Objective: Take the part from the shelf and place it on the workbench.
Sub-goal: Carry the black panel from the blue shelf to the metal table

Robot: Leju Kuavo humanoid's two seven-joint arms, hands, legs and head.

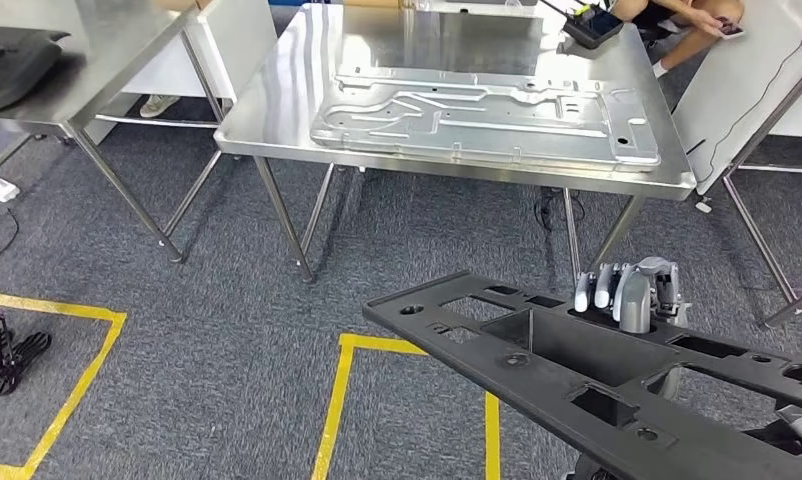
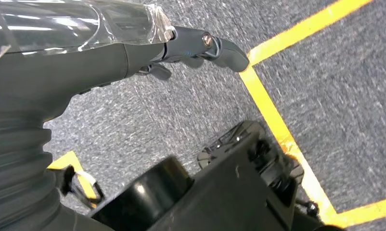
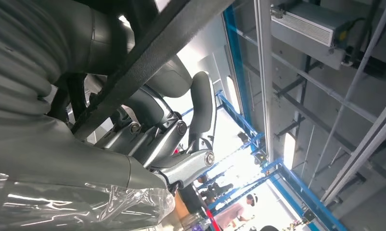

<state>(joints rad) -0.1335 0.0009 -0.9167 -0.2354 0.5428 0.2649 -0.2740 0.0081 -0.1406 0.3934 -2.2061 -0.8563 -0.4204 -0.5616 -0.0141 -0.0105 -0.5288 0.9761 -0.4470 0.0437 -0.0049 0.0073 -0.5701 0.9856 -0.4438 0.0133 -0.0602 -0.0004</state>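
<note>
Steel workbench [image 1: 277,120] ahead of you, right hand [image 1: 632,292] fingers curled over black part [image 1: 577,375], left hand [image 2: 196,45] fingers probably loose, can't tell.

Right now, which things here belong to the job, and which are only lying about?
Job:
- black part, held by right hand
- steel workbench, still ahead

Lying about:
- stamped metal panel on the workbench
- black device at its far edge
- yellow floor tape
</note>
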